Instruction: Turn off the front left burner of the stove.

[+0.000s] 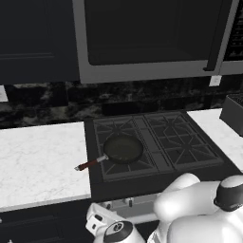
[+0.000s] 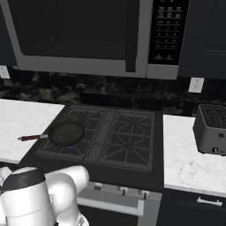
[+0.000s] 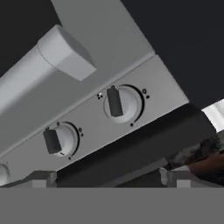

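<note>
Above the cooktop hangs a dark microwave [image 2: 84, 35] with its keypad on the right. Below it the stove [image 1: 161, 142] sits between two stretches of white marble counter [image 1: 40, 159], its four black grate quarters side by side in two rows. A grey toaster [image 2: 212, 129] stands on the right counter, well apart from the grates. On the front left burner [image 1: 124, 159] rests a dark frying pan [image 1: 122, 149], covering much of that grate; its reddish handle [image 1: 88, 164] sticks out to the left, over the edge of the left counter. In the right base view a faint blue glow shows under the pan's near edge.

The white arm [image 1: 199, 209] is folded low at the near side of the stove, with the hand down in front of the silver front panel [image 3: 100, 127]. The hand view, rolled at a slant, looks closely at that panel: a round knob [image 3: 118, 103] with a dark bar grip near the middle, a second knob [image 3: 59, 140] beside it, and the pale bar handle [image 3: 39, 78] next to them. The fingers [image 3: 105, 179] show as two pale blocks wide apart at the bottom edge, holding nothing and touching neither knob.
</note>
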